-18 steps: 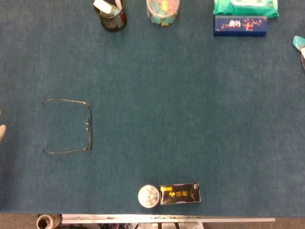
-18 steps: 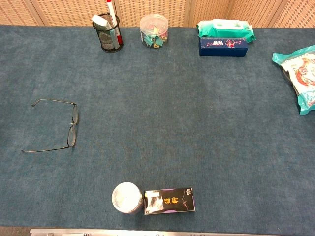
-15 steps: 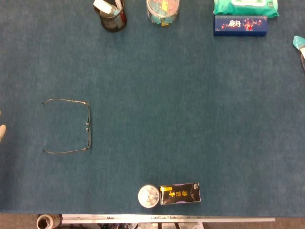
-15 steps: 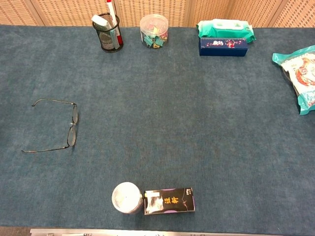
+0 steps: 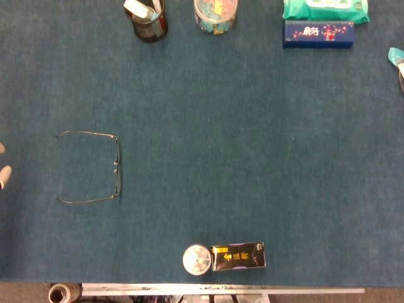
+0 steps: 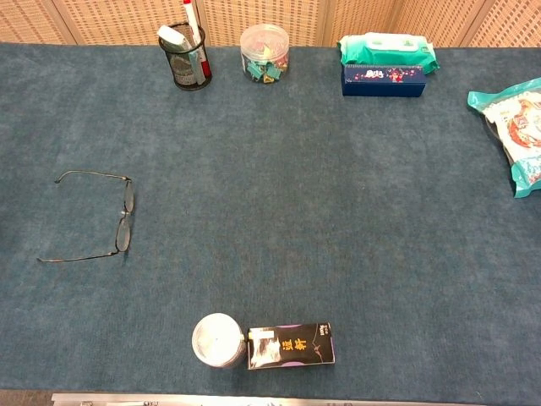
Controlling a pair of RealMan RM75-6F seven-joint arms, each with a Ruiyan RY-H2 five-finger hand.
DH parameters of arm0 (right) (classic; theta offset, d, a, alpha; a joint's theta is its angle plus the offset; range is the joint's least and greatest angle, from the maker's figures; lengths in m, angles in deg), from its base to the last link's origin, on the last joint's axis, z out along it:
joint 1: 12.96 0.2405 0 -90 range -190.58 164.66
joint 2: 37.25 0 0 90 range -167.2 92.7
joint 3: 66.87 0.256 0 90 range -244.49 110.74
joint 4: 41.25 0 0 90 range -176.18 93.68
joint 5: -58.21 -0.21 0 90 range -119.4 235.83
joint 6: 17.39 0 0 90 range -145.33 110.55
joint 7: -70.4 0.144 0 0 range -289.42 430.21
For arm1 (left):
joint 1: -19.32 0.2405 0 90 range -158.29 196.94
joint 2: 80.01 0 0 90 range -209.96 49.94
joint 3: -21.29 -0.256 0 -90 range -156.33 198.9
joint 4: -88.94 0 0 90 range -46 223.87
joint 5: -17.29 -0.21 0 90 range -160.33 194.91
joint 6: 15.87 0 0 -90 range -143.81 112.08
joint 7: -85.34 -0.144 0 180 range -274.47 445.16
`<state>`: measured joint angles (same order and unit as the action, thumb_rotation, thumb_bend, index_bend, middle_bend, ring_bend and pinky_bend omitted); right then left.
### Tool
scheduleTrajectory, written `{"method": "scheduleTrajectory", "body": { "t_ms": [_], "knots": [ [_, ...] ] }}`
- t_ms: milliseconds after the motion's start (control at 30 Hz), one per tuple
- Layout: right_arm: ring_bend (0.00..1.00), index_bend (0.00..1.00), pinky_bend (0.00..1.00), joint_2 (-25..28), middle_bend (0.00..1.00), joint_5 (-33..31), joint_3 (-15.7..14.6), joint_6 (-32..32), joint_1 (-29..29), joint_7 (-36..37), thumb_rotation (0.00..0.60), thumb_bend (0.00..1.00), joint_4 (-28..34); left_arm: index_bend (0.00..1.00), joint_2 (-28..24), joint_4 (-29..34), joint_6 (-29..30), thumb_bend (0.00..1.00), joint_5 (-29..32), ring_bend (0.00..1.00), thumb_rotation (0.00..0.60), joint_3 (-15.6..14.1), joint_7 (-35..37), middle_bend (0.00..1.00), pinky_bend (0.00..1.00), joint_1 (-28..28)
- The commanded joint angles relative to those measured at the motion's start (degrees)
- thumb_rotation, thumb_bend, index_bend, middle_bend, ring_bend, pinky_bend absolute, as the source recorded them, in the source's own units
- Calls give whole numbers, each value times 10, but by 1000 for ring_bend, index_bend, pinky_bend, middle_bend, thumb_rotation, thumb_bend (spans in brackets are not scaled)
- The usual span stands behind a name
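Thin wire-framed glasses (image 5: pixel 101 167) (image 6: pixel 106 218) lie unfolded on the blue cloth at the left, lenses to the right and temples pointing left. Only pale fingertips of my left hand (image 5: pixel 3 175) poke in at the left edge of the head view, a short way left of the glasses and apart from them. Too little of the hand shows to tell how its fingers stand. The chest view does not show it. My right hand appears in neither view.
Near the front edge a round white-lidded tin (image 5: pixel 196 259) touches a black box with gold lettering (image 5: pixel 238 256). Along the back stand a mesh pen cup (image 6: pixel 188 57), a clear jar (image 6: pixel 265 52), a green wipes pack (image 6: pixel 387 46) behind a blue box (image 6: pixel 383 80). A snack bag (image 6: pixel 517 131) lies far right.
The left hand's fingertips at the left edge have slipped slightly downward and outward. Nothing on the table has moved.
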<state>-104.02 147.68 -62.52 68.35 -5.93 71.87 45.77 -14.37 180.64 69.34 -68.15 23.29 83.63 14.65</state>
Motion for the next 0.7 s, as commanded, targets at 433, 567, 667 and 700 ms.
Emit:
{"method": "scheduleTrajectory", "body": {
  "t_ms": [433,567,667,700],
  "knots": [
    [314,571,303,10,463,45,0,94,-30,34,600,208,3,429,15,-3,8,206,-60,357,600,-19,36,539,441,-8],
    [314,505,304,5,451,62,2,121,-35,47,600,208,-4,377,18,-8,18,120,-74,355,600,-22,42,477,441,-7],
    [314,441,304,1,441,67,4,130,-36,57,600,207,-12,313,19,-6,19,101,-81,341,600,-25,41,387,441,-9],
    [314,416,304,0,436,67,4,130,-35,59,600,207,-14,297,19,-5,19,98,-84,336,600,-26,39,363,441,-9]
  ]
}}
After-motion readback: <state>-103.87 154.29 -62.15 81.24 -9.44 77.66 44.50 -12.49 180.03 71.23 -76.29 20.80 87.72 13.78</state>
